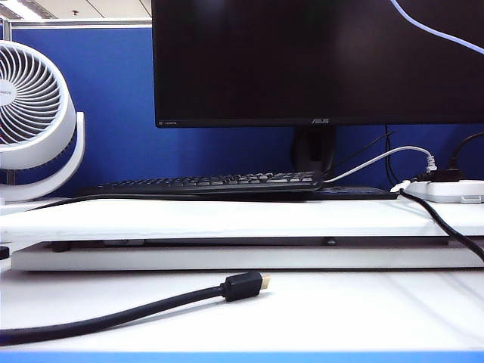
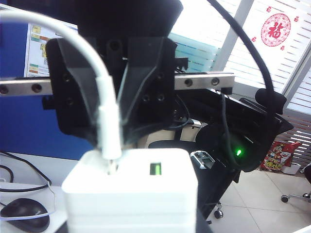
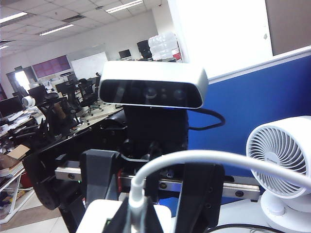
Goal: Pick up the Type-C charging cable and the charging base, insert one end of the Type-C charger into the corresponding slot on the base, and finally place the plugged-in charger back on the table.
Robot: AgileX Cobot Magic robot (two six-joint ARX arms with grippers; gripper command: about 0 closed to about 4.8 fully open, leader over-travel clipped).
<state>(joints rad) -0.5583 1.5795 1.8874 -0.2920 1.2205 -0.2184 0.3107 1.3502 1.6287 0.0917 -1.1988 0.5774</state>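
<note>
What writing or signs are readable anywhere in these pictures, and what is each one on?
"ASUS": on the monitor bezel's lower edge.
"福": red paper decoration on the window.
Small mark at the bezel's lower left: too small to read.
Coloured sheet on the blue partition: blurred.
Fan lettering: unreadable.

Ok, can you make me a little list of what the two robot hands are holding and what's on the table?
Left gripper: shut on the charging base
Right gripper: shut on the Type-C charging cable, at its plug
Plug: at the base's slot, metal tip still showing
On the table: black cable with a gold plug
Behind it: keyboard, monitor, fan
</note>
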